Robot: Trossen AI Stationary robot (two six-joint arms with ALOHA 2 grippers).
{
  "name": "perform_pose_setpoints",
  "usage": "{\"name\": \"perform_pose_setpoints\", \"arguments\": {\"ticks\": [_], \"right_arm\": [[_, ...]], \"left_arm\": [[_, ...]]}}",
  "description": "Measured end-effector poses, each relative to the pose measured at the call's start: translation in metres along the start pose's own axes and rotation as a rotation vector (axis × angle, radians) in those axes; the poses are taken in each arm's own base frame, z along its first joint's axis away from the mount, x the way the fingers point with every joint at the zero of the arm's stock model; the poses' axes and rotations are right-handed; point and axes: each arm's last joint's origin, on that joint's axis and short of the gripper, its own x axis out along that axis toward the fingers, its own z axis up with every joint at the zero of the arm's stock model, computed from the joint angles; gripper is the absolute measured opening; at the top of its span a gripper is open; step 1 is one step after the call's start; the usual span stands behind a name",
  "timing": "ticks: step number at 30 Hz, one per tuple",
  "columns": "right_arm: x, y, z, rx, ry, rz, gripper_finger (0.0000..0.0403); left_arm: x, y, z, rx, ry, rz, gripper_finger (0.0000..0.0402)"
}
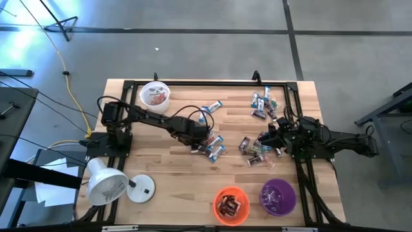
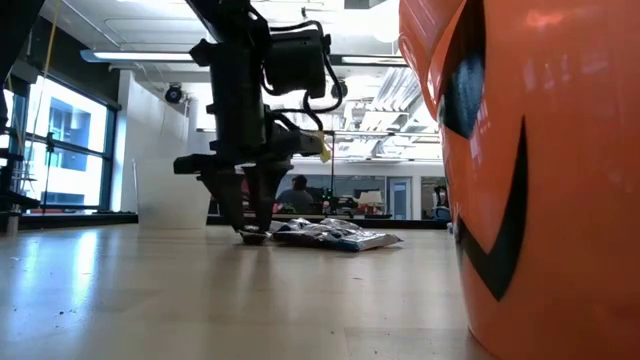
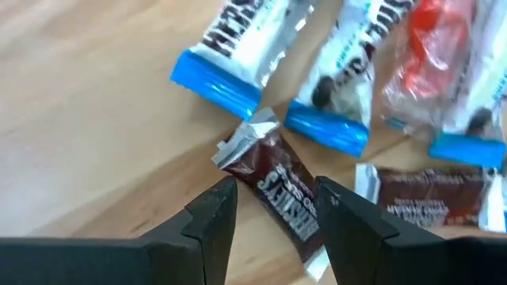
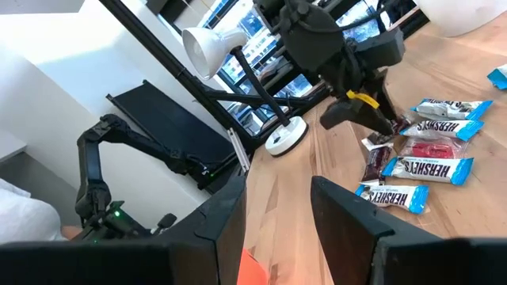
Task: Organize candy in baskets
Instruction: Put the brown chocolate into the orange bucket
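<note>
On the wooden desk (image 1: 174, 174) we count three baskets: a white one (image 1: 155, 94) at the far edge, and an orange one (image 1: 231, 205) and a purple one (image 1: 278, 196) side by side at the near edge. A white lamp (image 1: 108, 182) stands at the near left corner. The candy (image 1: 257, 103) lies in three loose clusters across the middle and far right of the desk; we cannot count every bar from above.

The low view gives us only the orange basket, filling its right side, and one arm lowered to the desk. The left wrist view shows what no other does: a dark brown bar (image 3: 279, 190) lying between the fingers (image 3: 212, 218) of the left end effector (image 3: 273, 210), with two blue-and-white bars (image 3: 234, 47) just beyond.

The left end effector stands spread around that brown bar, not yet clenched on it. The right end effector (image 4: 279, 214) sits near the right-hand cluster, parted and holding nothing.
</note>
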Motion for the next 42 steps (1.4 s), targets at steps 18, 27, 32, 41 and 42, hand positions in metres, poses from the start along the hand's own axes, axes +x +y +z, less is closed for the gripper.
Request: {"name": "perform_pose_setpoints", "arguments": {"ticks": [18,27,32,41,42], "right_arm": [[0.0,0.0,0.0,0.0,0.0,0.0,0.0138],[0.0,0.0,0.0,0.0,0.001,0.0,0.0138],[0.0,0.0,0.0,0.0,0.001,0.0,0.0138],[0.0,0.0,0.0,0.0,0.001,0.0,0.0138],[0.0,0.0,0.0,0.0,0.001,-0.001,0.0138]], "left_arm": [[0.02,0.002,-0.002,-0.003,0.024,0.075,0.0052],[-0.012,0.005,-0.001,0.089,-0.003,0.006,0.0019],[-0.047,0.012,-0.002,0.19,-0.033,-0.04,0.0016],[-0.101,0.004,-0.01,0.46,-0.173,-0.312,0.0015],[-0.103,-0.001,-0.012,0.482,-0.182,-0.358,0.0015]]}}
